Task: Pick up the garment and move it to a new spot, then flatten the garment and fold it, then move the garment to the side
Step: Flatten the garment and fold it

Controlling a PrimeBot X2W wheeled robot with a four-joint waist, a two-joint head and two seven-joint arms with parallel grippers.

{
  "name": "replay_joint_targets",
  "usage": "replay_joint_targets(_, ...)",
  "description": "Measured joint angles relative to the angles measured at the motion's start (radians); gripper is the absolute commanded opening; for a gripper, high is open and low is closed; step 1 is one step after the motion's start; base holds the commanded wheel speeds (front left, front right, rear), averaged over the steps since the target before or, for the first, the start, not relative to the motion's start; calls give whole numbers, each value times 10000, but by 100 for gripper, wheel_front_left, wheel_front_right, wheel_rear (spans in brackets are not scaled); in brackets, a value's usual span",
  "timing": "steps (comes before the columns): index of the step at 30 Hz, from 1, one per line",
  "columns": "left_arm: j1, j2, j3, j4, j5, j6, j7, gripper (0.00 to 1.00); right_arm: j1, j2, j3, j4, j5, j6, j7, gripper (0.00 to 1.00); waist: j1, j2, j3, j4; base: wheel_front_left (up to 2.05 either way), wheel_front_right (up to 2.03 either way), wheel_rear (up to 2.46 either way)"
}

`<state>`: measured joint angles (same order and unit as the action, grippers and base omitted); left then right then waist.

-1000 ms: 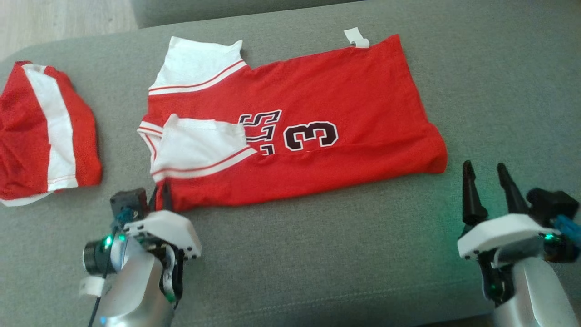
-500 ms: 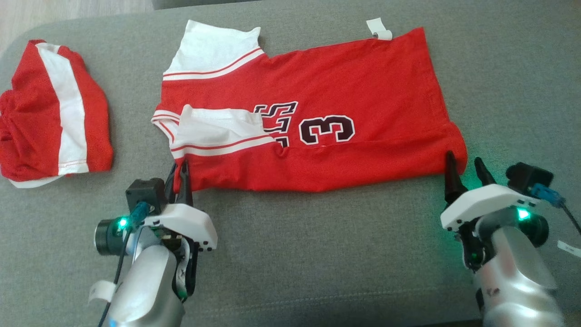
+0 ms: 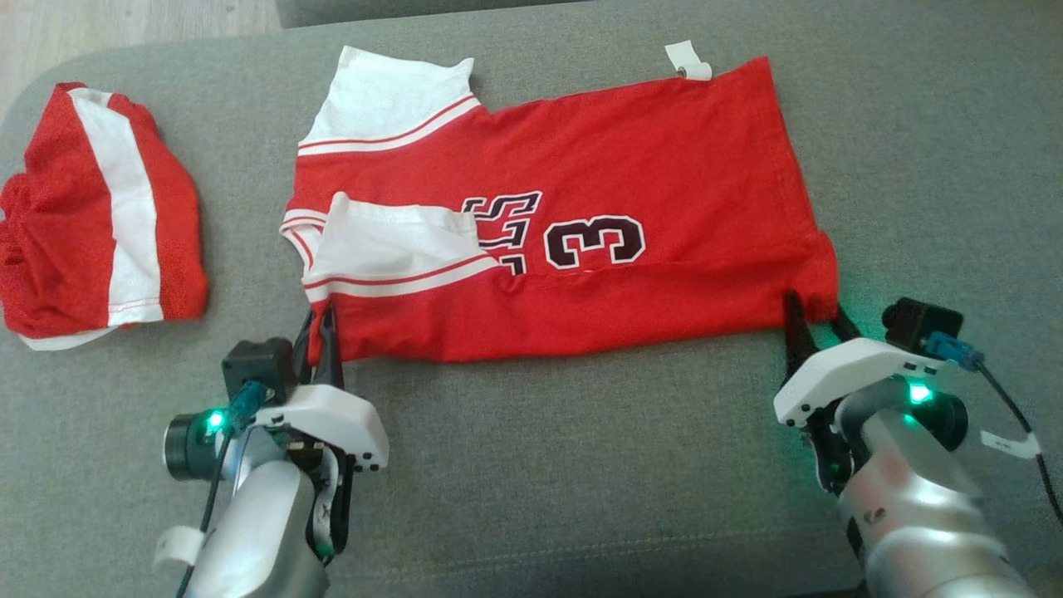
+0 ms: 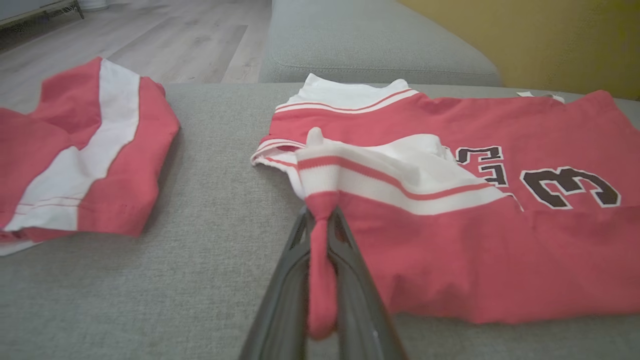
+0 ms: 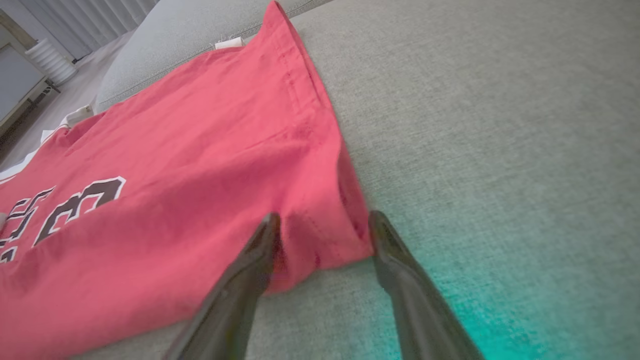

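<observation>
With the red-and-white numbered jersey [image 3: 581,208] spread on the grey fabric sofa [image 3: 581,465], my left gripper [image 3: 324,328] pinches its near shoulder corner while my right gripper [image 3: 818,316], jaws agape, straddles the hem corner, presumably for an even fold.

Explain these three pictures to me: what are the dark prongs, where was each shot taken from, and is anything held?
This is a two-armed robot folding laundry. The wide picture comes from a camera on its head, looking down at a grey cushion. The other two come from cameras on its wrists, looking along the dark prongs, which are gripper fingers. On the cushion lies a red jersey with white sleeves, and beside it a second red-and-white garment. The left gripper is shut on the jersey's near corner by the sleeve. The right gripper is open, its fingers either side of the hem corner, not pinching it.
</observation>
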<state>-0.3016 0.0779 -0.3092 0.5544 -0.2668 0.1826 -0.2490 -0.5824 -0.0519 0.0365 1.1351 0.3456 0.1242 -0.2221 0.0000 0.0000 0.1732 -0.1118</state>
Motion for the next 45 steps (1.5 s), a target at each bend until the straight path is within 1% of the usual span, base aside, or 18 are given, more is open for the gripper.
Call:
replay_joint_targets(4,1,50,4,-50,-2,36,10,0,-204,0,314,420,75,0,-102,0,0,0,-20,-24,0,0,0)
replay_joint_targets(7,10,63,0,-59,-4,67,13,0,-337,0,370,652,-4,0,-174,0,0,0,-62,-39,0,0,0)
replay_joint_targets(15,212,119,-23,-44,-92,127,23,0,-438,-6,-217,945,-1290,0,-247,0,0,0,-400,-26,0,0,0)
replay_joint_targets(19,373,136,-65,-67,-94,171,92,0,-427,-140,-255,966,-1839,0,-232,0,0,0,-633,11,0,0,0)
replay_joint_targets(26,722,198,-192,-267,-211,155,199,0,-359,-545,31,849,-1971,0,621,0,0,0,-1029,95,0,0,0)
replay_joint_targets(32,1315,360,-376,-493,-267,109,447,0,364,-851,504,67,-1607,0,1530,0,0,0,-1370,131,0,0,0)
replay_joint_targets(37,1966,564,-629,-941,-265,109,819,0,1418,-1101,767,-1043,-1070,0,2406,0,0,0,-1644,124,0,0,0)
replay_joint_targets(40,2301,690,-732,-1306,-265,109,1149,0,2082,-1296,823,-1994,-752,0,3058,0,0,0,-1744,103,0,0,0)
replay_joint_targets(41,2476,790,-809,-1490,-265,109,1419,0,2580,-1411,813,-2742,-556,0,3507,0,0,0,-1769,95,0,0,0)
replay_joint_targets(45,2668,884,-943,-1707,-265,117,1820,0,3485,-1532,558,-4284,-449,0,4291,0,0,0,-1738,64,0,0,0)
